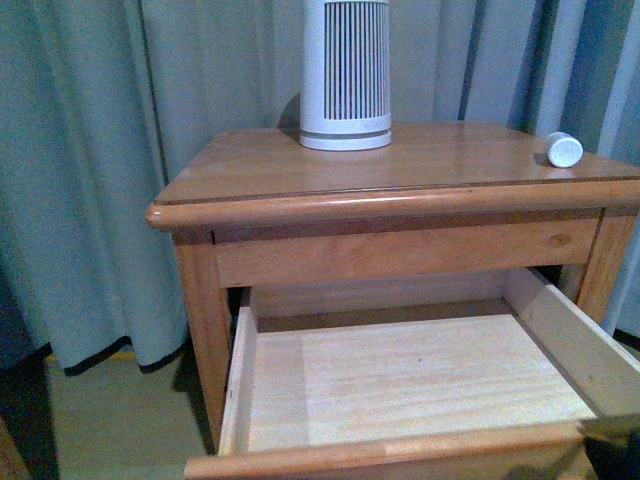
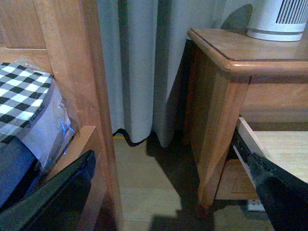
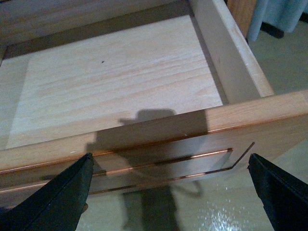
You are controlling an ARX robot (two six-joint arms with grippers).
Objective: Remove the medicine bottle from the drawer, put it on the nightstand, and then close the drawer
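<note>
Medicine bottle (image 1: 564,149) lying at nightstand (image 1: 250,165) top's right edge; jolt risks roll-off. Drawer (image 1: 400,380) open, empty. Right gripper (image 3: 168,192) wide open, empty, facing drawer front. Left gripper (image 2: 173,192) open, empty.

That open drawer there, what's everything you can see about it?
The drawer is pulled well out of the nightstand. Its floor and side walls are pale planks, and it looks empty. The front is honey-coloured wood with a recessed rectangular panel. The right gripper hangs just before that front, jaws spread wide, touching nothing.
</note>
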